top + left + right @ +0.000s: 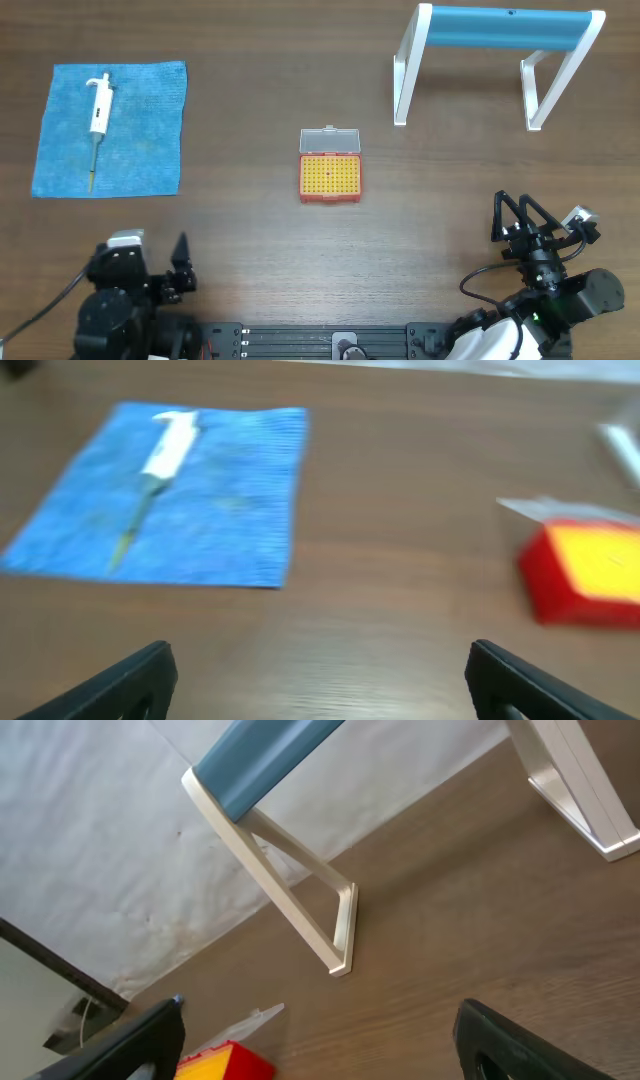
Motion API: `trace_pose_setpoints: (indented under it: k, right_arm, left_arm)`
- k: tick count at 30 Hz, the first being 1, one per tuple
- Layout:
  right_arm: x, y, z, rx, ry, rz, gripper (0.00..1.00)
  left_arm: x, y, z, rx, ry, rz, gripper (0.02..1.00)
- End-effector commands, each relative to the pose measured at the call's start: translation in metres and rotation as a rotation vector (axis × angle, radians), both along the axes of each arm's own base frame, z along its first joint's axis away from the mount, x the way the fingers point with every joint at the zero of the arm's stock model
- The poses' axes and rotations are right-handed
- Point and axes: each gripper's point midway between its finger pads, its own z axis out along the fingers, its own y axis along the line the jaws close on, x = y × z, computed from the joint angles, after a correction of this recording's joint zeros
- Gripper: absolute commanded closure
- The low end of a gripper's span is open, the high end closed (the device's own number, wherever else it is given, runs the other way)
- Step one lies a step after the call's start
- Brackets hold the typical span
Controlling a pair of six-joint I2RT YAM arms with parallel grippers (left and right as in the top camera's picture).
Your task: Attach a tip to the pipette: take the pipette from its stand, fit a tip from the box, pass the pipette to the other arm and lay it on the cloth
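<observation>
The white pipette (96, 114) lies on the blue cloth (140, 150) at the table's far left, a yellowish tip on its lower end (91, 180). It is seen again in the left wrist view, pipette (160, 465) on cloth (230, 520). The red tip box (330, 178) with yellow tips and its clear lid swung back sits mid-table, also box (585, 572) and box (225, 1065). The blue-and-white stand (500, 28) at the back right holds nothing. My left gripper (180, 265) is open near the front left. My right gripper (522, 215) is open at the front right.
The stand's white legs (300, 890) rest on the brown tabletop near the back edge, with a pale wall behind. Bare wood stretches between the cloth, the tip box and the stand.
</observation>
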Motion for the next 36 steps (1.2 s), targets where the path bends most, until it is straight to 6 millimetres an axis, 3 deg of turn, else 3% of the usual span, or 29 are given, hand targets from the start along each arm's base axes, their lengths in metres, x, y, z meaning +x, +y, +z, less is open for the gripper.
trace_pose_setpoints:
  k: [1,6,9,14,17,22,36]
  right_arm:
    - [0.000,-0.001,0.001,-0.016,-0.006,-0.002,0.132]
    - [0.000,-0.001,0.001,-0.016,-0.006,-0.002,0.132]
    - [0.000,-0.001,0.001,-0.016,-0.006,-0.002,0.132]
    - [0.000,-0.001,0.001,-0.016,-0.006,-0.002,0.132]
    - [0.000,-0.001,0.001,-0.016,-0.006,-0.002,0.132]
    - [0.000,-0.001,0.001,-0.016,-0.006,-0.002,0.132]
    - [0.000,-0.001,0.001,-0.016,-0.006,-0.002,0.132]
  left_arm:
    - [-0.003,0.016,-0.004,0.021,0.009,0.094,0.082]
    - [0.000,0.015,-0.026,0.026,0.064,0.093,0.082]
    - [0.014,-0.002,-0.048,-0.044,0.081,0.019,0.082]
    - [0.071,-0.005,-0.023,-0.090,-0.234,-0.007,0.084]
    - [0.085,-0.004,-0.012,-0.087,-0.356,-0.014,0.082]
    - [0.093,-0.013,-0.036,-0.111,-0.366,-0.065,0.082]
    - [0.095,-0.016,-0.029,-0.081,-0.418,-0.092,0.082]
